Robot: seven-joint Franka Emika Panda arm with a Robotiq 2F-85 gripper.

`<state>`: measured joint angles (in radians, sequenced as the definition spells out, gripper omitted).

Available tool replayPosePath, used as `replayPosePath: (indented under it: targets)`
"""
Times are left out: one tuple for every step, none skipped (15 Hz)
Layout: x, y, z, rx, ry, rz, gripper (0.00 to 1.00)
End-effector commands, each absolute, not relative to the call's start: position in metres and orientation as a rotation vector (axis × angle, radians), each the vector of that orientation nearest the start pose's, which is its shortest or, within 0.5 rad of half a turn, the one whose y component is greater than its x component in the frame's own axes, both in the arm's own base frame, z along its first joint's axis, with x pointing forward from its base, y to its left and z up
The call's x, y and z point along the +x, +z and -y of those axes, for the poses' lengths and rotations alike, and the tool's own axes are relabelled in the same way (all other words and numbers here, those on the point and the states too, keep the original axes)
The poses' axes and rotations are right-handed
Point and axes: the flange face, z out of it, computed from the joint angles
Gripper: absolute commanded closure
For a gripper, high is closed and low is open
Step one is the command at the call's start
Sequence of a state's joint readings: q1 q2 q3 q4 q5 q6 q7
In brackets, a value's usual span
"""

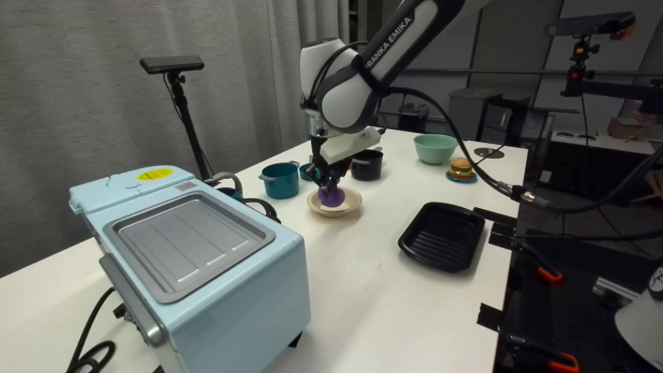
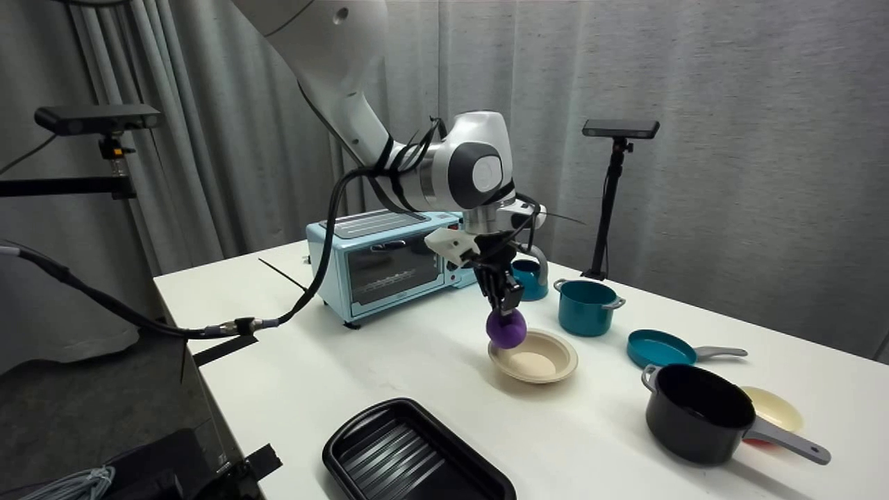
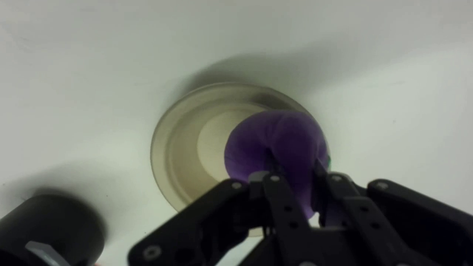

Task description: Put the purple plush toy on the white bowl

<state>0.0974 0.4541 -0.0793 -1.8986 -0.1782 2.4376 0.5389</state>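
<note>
The purple plush toy (image 1: 331, 198) is a round dark-purple lump, and it also shows in an exterior view (image 2: 507, 330) and in the wrist view (image 3: 271, 135). My gripper (image 3: 295, 164) is shut on it, with a finger pressing into each side. The gripper points down in both exterior views (image 1: 330, 182) (image 2: 505, 307). The white bowl (image 2: 545, 357) stands on the table under the toy. In the wrist view the toy covers the right part of the bowl (image 3: 181, 155). The toy appears raised over the bowl's edge area; whether it touches the rim I cannot tell.
A black ridged pan (image 1: 443, 235) lies near the table's edge. A black pot (image 2: 698, 410), teal pot (image 2: 587, 305) and teal frying pan (image 2: 660, 347) stand beside the bowl. A light-blue toaster oven (image 1: 248, 300), light-green bowl (image 1: 435, 148) and toy burger (image 1: 461, 168) are farther off.
</note>
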Motion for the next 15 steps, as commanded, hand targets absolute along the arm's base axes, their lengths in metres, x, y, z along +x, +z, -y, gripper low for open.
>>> replayPosePath:
  targets:
    - [0.657,0.263,-0.008,-3.222,-0.257,-0.684,0.95]
    - [0.656,0.258,-0.006,-3.236,-0.236,-0.699,0.95]
    - [0.656,0.253,-0.004,-3.243,-0.222,-0.712,0.57]
    - [0.654,0.249,-0.001,-3.248,-0.205,-0.723,0.56]
    - [0.653,0.246,0.001,-3.248,-0.191,-0.731,0.49]
    - [0.652,0.246,0.003,-3.244,-0.182,-0.739,0.42]
    - [0.652,0.247,0.005,-3.242,-0.181,-0.741,0.35]
    - [0.651,0.25,0.006,-3.239,-0.189,-0.74,0.27]
    - [0.652,0.254,0.009,-3.235,-0.2,-0.745,0.19]
    - [0.653,0.257,0.011,-3.231,-0.203,-0.751,0.11]
    - [0.654,0.259,0.013,-3.228,-0.211,-0.759,0.04]
    - [0.654,0.262,0.016,-3.225,-0.217,-0.768,0.01]
    - [0.655,0.265,0.018,-3.223,-0.218,-0.774,0.0]
    - [0.655,0.269,0.021,-3.221,-0.223,-0.78,0.0]
    - [0.654,0.271,0.024,-3.222,-0.227,-0.782,0.0]
